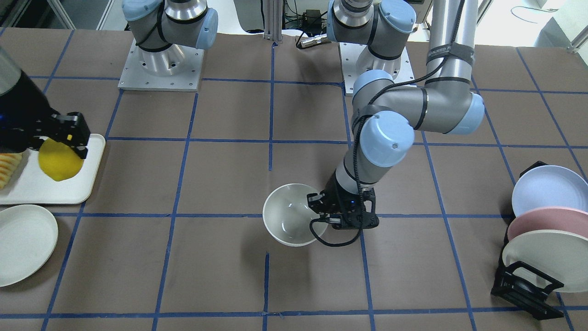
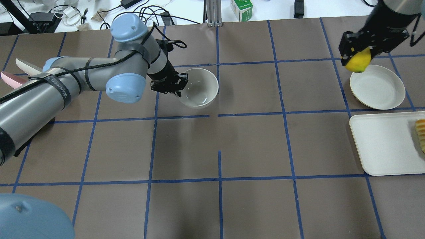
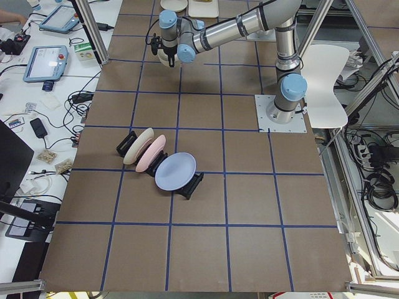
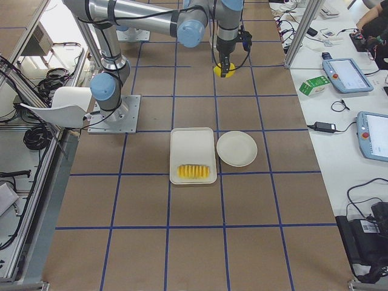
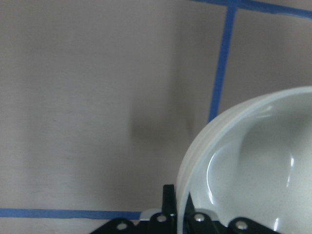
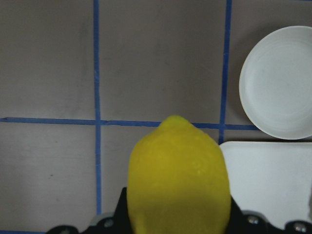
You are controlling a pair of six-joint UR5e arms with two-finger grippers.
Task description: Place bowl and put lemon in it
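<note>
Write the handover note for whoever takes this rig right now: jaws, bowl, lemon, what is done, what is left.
Left gripper: jaws shut on the rim of the bowl. The bowl is upright and empty near the middle of the table. It is still held in the air.
Right gripper: jaws shut on the lemon, held in the air by the tray and plate, far from the bowl.
Done: lemon grasped, bowl picked up.
Left: set the bowl down, carry the lemon over, and put it in.
</note>
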